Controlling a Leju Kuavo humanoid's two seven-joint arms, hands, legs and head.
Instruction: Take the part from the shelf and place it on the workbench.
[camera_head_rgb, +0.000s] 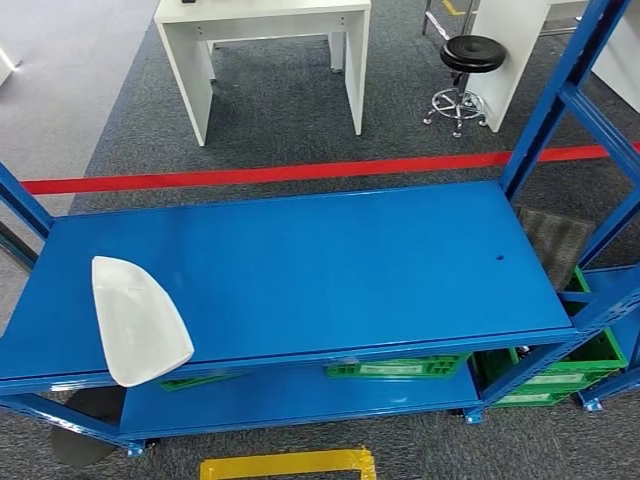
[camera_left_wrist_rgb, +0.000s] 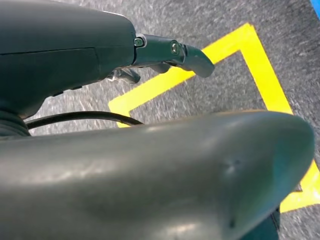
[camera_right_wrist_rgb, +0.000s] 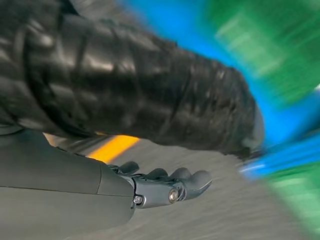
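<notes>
White part at the shelf's left end, nearer our left arm

White and smooth, the part (camera_head_rgb: 138, 320) lies on the top board of the blue shelf (camera_head_rgb: 340, 270), at that board's left end and right against its near edge, its rounded corner hanging a little over the lip. We read its long axis as running from the near edge back toward the shelf's far side, tilted slightly, with the broad end nearest us and the narrower tip pointing away.

Our left hand (camera_left_wrist_rgb: 166, 55) hangs low, above the grey carpet and a yellow tape outline, fingers stretched out and holding nothing. Our right hand (camera_right_wrist_rgb: 166, 187) is also down near the floor, fingers loosely extended with nothing between them; that picture is blurred, so finer detail escapes us.

Relative to the shelf, both hands sit below the top board and on our side of it. We judge the part lies up and forward from the left hand, and well across from the right one. The left arm looks the nearer choice, and the overhanging edge may offer a way under the part.
</notes>
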